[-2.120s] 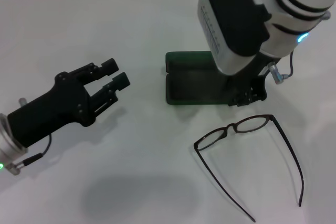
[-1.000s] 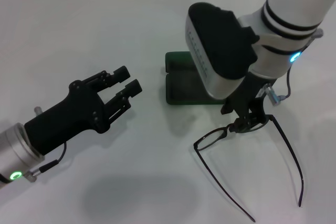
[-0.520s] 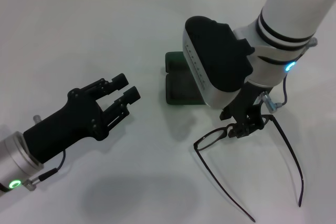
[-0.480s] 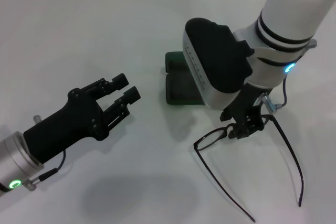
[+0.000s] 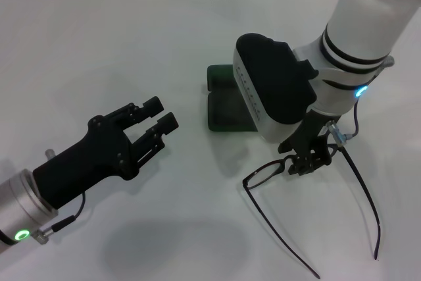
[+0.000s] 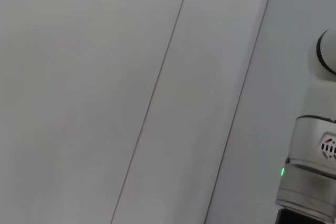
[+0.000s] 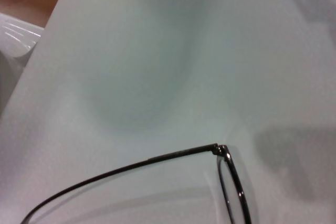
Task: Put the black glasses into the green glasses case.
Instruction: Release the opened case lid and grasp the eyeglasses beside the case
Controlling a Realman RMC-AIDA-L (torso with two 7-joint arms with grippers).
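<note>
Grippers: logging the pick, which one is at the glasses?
The right gripper, down on the glasses' frame by the case; the left gripper hangs apart, open.

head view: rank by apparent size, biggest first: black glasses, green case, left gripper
1. black glasses, widest spread with temples open.
2. left gripper.
3. green glasses case. The right arm covers part of the case, and the left gripper sits raised, nearer the camera.

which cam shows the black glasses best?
Head view: the whole black glasses lie open on the table, the right gripper at the front frame. The right wrist view shows only a hinge corner and one temple arm; the left wrist view shows none.
</note>
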